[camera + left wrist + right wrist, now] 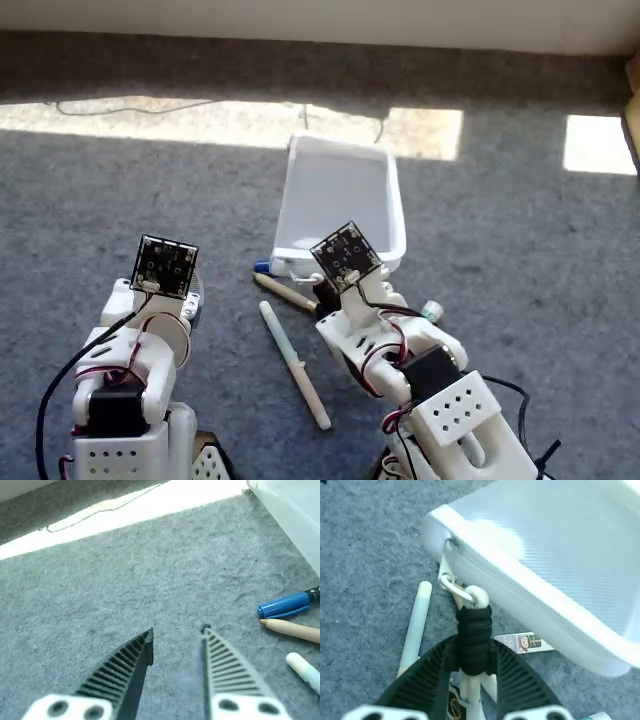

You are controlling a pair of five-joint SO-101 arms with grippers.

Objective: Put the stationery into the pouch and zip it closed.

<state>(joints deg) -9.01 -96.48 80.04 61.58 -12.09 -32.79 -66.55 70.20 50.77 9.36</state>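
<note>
Gripping the black zip pull (474, 630) with the right gripper (474, 649); holding the left gripper (178, 632) partly open over grey carpet (100, 590).
Nearest, pale pen (293, 362); beyond, beige pen (292, 629) and blue pen (285, 605), both cut off at the edge; white pouch farthest; by the right gripper, small labelled item (524, 643), hard to identify.

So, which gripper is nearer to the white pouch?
Right. The right gripper grips the black zipper pull at the pouch corner. The left gripper hangs open over the carpet, apart from the pouch, with the pens lying between.
</note>
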